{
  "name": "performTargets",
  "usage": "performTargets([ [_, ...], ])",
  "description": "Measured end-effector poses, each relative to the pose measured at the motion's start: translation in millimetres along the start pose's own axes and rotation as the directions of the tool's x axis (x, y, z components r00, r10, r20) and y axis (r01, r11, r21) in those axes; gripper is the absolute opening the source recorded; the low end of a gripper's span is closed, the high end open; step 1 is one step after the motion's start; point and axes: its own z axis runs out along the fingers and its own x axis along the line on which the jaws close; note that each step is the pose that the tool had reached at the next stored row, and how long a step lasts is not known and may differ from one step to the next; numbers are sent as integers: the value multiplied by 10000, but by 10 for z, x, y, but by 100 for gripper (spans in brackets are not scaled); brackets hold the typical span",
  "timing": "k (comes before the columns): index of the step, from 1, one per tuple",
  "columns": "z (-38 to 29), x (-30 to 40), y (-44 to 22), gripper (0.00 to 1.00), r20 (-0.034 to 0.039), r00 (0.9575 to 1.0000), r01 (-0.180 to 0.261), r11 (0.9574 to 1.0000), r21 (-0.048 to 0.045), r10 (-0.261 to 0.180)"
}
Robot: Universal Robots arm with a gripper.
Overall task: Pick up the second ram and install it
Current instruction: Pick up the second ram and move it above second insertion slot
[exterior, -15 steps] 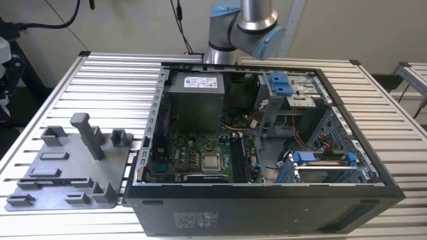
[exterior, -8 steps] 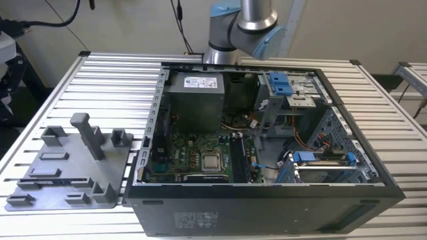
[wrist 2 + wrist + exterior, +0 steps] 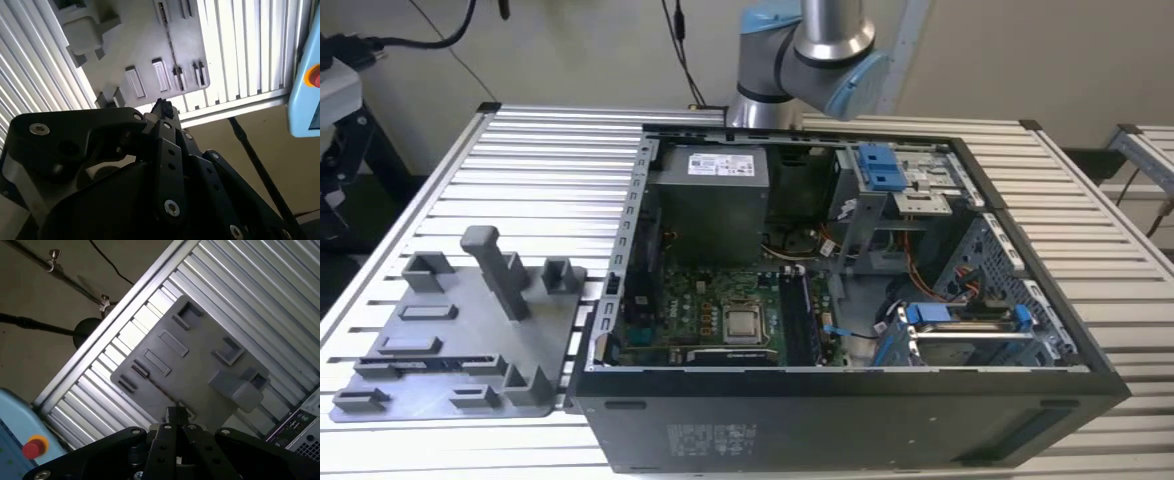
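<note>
1. Arm (image 3: 811, 45): silver tube and grey joint with blue cap, at the top edge of the exterior view.
2. Gripper (image 3: 177, 415) (image 3: 162, 107): black linkages converge in both wrist views, fingertips drawn together.

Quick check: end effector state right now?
End effector: closed, and holds nothing; it points toward the grey fixture plate.

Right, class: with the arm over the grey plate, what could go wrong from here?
1. The gripper hangs above the grey fixture plate; its tall post could be struck on a descent.
2. The motherboard lies deep inside the case, beside cables; anything carried in might snag a wall or cable.
</note>
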Motion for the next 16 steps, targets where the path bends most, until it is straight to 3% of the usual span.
performTargets([
  [4,-1,-3,3,11,-30,9976,699,9976,2,-699],
  [8,0,-13,13,11,-51,9923,1237,9923,2,-1237],
  [12,1,-15,15,11,-81,9810,1941,9810,0,-1941],
  [16,2,-16,17,11,-110,9643,2647,9643,-4,-2647],
])
